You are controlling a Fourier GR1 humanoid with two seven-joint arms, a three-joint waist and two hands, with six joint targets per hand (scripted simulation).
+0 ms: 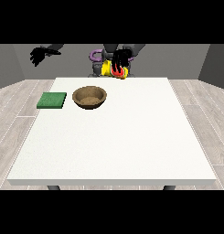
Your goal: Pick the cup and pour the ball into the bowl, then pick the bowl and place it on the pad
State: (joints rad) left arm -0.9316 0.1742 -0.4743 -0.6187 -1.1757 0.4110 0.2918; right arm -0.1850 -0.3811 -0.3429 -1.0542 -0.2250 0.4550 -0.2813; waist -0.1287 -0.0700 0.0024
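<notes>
Green and flat, the pad (52, 100) lies on the left part of the white table (131, 146), towards its far edge. Above and behind it, well off the table's surface, the hand at the view's left (39, 55) hangs in the air over the far left corner, holding nothing; its dark fingers droop downward, though whether they are relaxed or curled I cannot tell.

Just right of the pad, apart from it, sits the brown bowl (89, 97), upright, its inside showing a paler brown floor. No ball can be made out in it.

Farther right and beyond the bowl, at the table's far edge, the hand at the view's right (120, 59) is wrapped round the yellow cup (114, 69), which has red markings on its side. The cup is lifted off the table and looks tilted, with its lower end pointing towards the right. The ball itself cannot be seen; the hand covers much of the cup.

Behind the cup the robot's grey torso (97, 68) shows, with a purple loop (93, 56) at its side. The near and right parts of the table carry nothing else.
</notes>
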